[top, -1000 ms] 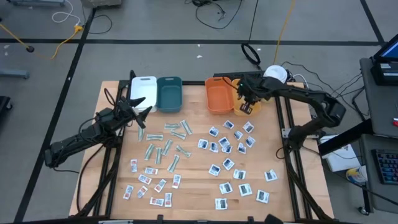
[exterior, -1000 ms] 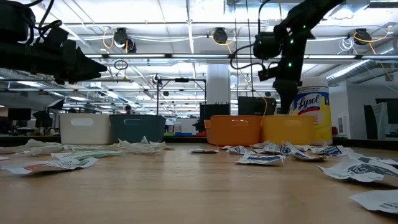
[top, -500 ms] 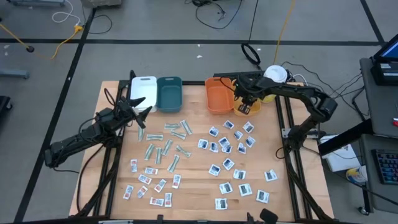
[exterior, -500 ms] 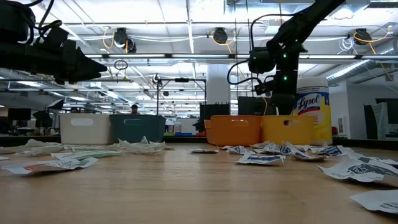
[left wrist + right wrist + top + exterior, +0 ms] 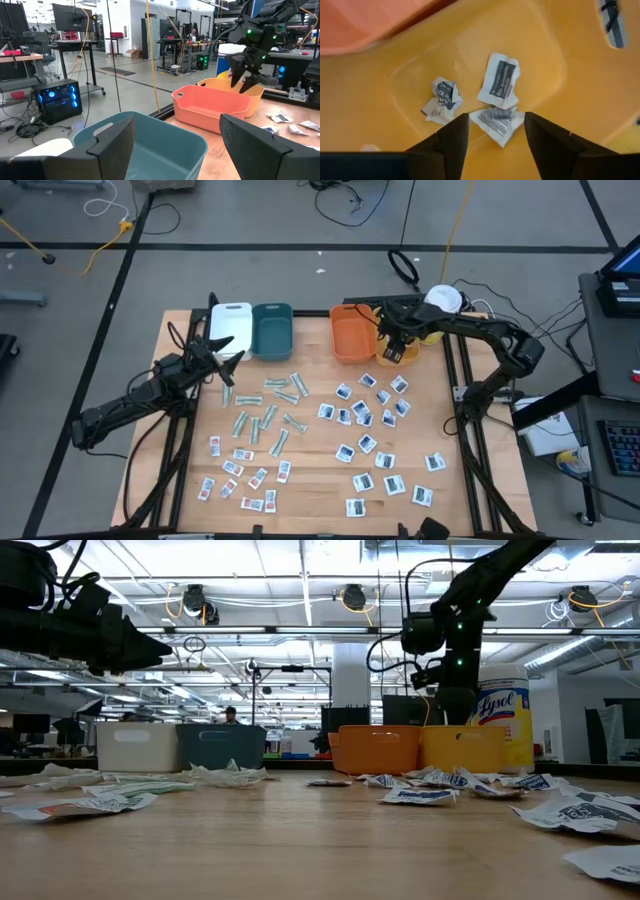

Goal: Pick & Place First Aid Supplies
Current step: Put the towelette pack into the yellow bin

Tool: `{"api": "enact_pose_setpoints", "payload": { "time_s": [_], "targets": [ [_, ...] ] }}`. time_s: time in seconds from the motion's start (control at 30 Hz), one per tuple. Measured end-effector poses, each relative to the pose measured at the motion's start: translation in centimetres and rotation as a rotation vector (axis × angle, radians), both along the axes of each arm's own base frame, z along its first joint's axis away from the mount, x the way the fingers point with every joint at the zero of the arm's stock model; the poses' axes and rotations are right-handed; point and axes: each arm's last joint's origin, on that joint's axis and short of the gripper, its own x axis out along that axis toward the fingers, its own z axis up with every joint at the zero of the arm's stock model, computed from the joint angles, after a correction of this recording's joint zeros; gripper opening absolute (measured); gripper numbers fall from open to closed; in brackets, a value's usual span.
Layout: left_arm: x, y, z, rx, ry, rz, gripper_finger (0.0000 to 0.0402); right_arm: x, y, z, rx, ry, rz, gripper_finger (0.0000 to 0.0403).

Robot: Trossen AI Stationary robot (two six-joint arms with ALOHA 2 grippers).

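Right gripper (image 5: 492,131) shifted over yellow bin (image 5: 555,75), fingers now spread; three packets (image 5: 499,80) inside, dozens left on table (image 5: 310,470).

Four bins (image 5: 272,330), one canister (image 5: 441,299), three packets (image 5: 498,80) in yellow bin (image 5: 470,55)

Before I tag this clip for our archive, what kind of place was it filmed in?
Most likely a robotics lab or workshop: a wooden table on a metal frame, loose cables on a taped concrete floor, and desks with monitors behind.
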Motion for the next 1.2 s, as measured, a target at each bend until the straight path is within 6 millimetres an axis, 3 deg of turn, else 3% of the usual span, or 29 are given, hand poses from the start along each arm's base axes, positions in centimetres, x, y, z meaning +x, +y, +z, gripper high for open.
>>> {"api": "enact_pose_setpoints", "payload": {
  "time_s": [0.3,0.6,0.77,0.97,1.2],
  "targets": [
    [0.0,0.0,0.0,0.000,0.000,0.000,0.0296,-0.9,1.3,3.4,0.035,-0.023,-0.131,0.0181],
    [0.0,0.0,0.0,0.000,0.000,0.000,0.0296,-1.8,4.6,5.4,0.275,-0.055,-0.213,0.0176],
    [0.0,0.0,0.0,0.000,-0.001,0.000,0.0296,-2.2,6.5,6.2,0.323,-0.042,-0.205,0.0180],
    [0.0,0.0,0.0,0.000,0.000,0.000,0.0296,-1.7,8.7,6.7,0.319,-0.028,-0.087,0.0179],
    [0.0,0.0,0.0,0.000,0.000,-0.001,0.0296,-0.7,13.3,7.2,0.315,-0.012,0.120,0.0182]
  ]
}}
